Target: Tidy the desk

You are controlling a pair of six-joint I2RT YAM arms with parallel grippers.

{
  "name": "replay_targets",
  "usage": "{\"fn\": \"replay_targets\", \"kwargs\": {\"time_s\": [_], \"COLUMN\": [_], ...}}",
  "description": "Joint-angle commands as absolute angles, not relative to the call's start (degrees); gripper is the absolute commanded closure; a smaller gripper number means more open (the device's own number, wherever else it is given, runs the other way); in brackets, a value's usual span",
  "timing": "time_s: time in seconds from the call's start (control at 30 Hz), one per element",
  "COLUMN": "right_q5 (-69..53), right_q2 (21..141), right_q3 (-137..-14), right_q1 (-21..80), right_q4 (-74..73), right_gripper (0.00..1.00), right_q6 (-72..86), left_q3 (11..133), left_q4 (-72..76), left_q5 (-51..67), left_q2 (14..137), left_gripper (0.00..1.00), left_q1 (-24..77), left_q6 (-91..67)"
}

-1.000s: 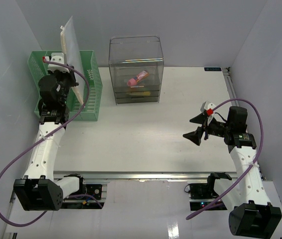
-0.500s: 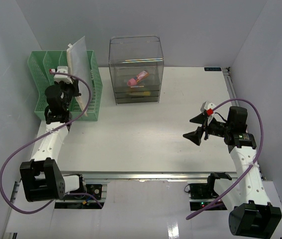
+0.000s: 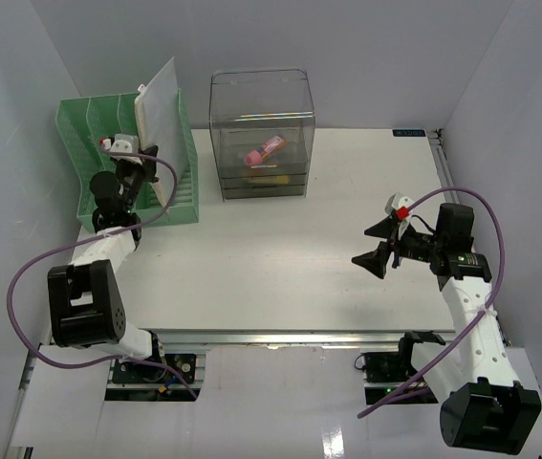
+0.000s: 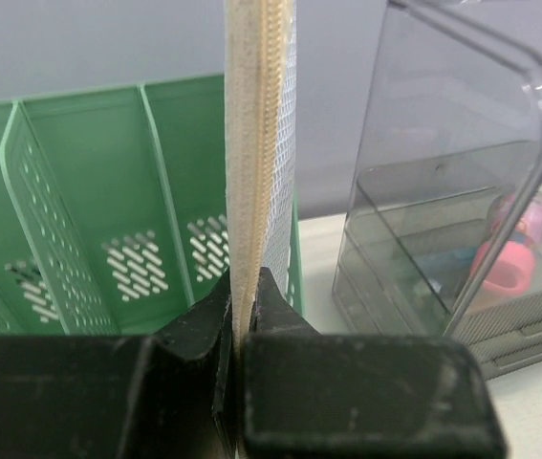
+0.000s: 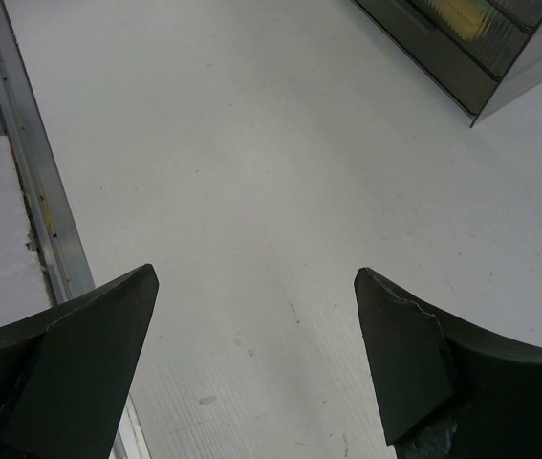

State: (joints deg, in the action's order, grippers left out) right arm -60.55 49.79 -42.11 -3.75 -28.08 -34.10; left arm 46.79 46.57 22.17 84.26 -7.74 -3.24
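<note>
The desk (image 3: 280, 258), a white tabletop, fills the middle of the top view, with its silver rail (image 3: 280, 337) running along the lower edge just above the two arm bases. At its upper left corner stands a green slotted file rack (image 3: 79, 143). A white mesh zip pouch (image 3: 159, 100) rises on edge above the rack's right end, tilted slightly toward the upper right. The left gripper (image 3: 143, 172) is clamped on the pouch's lower part. In the left wrist view its black fingers (image 4: 194, 335) pinch the beige zipper strip of the pouch (image 4: 256, 143) from both sides, with the rack's perforated dividers behind. Which slot the pouch's bottom edge is in cannot be told. Just right of the rack, at the upper middle of the frame, sits a clear plastic drawer unit (image 3: 261, 134) with a pink object (image 3: 264, 149) inside. At the right side of the desk, well apart from both, the right gripper (image 3: 364, 247) hangs over bare tabletop, pointing left. Its fingers are spread wide with nothing between them, as the right wrist view also shows (image 5: 251, 277).
</note>
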Motion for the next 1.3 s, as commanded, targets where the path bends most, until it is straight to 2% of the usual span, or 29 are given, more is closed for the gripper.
{"fn": "replay_targets", "kwargs": {"time_s": [0.0, 0.5, 0.9, 1.27], "right_q5": [-61.3, -61.1, -61.3, -61.2], "right_q2": [50.3, 51.8, 53.3, 54.3], "right_q3": [-41.7, -41.2, -41.2, -41.2], "right_q1": [-4.0, -4.2, -4.3, -4.4], "right_q4": [-26.6, -26.6, -26.6, -26.6], "right_gripper": [0.1, 0.1, 0.1, 0.1], "right_q6": [-34.9, -35.2, -35.4, -35.6], "left_q3": [43.5, 40.6, 46.2, 49.7], "left_q4": [63.1, 79.4, 82.7, 85.6], "left_q5": [28.0, 33.4, 39.7, 40.5], "left_q2": [83.1, 93.3, 94.0, 97.9], "left_gripper": [1.0, 1.0, 1.0, 1.0], "left_q1": [-8.4, -13.0, -14.7, -14.7], "left_q6": [-5.3, -10.5, -10.6, -12.0]}}
